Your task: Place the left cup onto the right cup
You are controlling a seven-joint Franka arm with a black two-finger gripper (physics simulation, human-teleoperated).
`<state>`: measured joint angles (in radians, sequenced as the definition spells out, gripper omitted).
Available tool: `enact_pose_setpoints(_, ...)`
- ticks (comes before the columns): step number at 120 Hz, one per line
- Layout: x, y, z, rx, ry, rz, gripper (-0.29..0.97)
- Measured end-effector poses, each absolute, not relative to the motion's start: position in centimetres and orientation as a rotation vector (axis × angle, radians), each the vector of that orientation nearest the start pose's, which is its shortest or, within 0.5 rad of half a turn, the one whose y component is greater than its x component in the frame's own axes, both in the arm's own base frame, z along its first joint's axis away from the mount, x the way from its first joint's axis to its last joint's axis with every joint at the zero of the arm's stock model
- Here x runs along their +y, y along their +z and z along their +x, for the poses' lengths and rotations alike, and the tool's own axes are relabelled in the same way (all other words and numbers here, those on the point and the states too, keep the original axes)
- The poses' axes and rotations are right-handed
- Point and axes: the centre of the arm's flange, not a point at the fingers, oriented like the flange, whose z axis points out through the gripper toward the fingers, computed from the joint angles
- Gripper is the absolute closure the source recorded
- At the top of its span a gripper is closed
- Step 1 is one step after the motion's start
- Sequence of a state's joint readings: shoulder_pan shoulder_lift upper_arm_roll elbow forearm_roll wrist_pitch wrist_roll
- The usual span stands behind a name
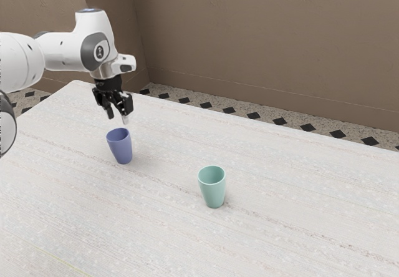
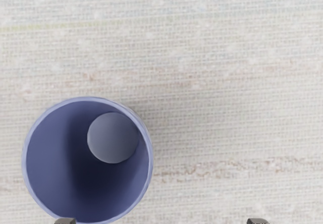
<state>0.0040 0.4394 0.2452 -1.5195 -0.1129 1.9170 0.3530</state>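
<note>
A blue cup (image 1: pixel 120 145) stands upright on the pale table (image 1: pixel 187 227), toward the exterior view's left. A green cup (image 1: pixel 212 186) stands upright to its right and nearer the front. My gripper (image 1: pixel 118 112) hangs just above the blue cup, open, with nothing between its fingers. In the wrist view the blue cup (image 2: pixel 87 159) is seen from straight above, its mouth open and its round bottom visible; the two fingertips (image 2: pixel 65 221) peek in at the edge, one over the cup's rim, the other over bare table.
The table top stretches wide around both cups. Behind it a tiled floor strip (image 1: pixel 280 118) runs along a brown wall (image 1: pixel 262 34).
</note>
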Motion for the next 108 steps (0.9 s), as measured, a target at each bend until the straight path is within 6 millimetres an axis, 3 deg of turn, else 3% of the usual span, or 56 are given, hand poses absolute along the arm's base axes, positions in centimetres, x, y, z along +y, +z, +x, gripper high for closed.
enact_pose_setpoints(60,14.7,37.0,67.7,0.132,0.008,-3.142,0.3)
enact_pose_setpoints(108,14.8,35.1,68.0,0.136,0.02,-3.141,0.3)
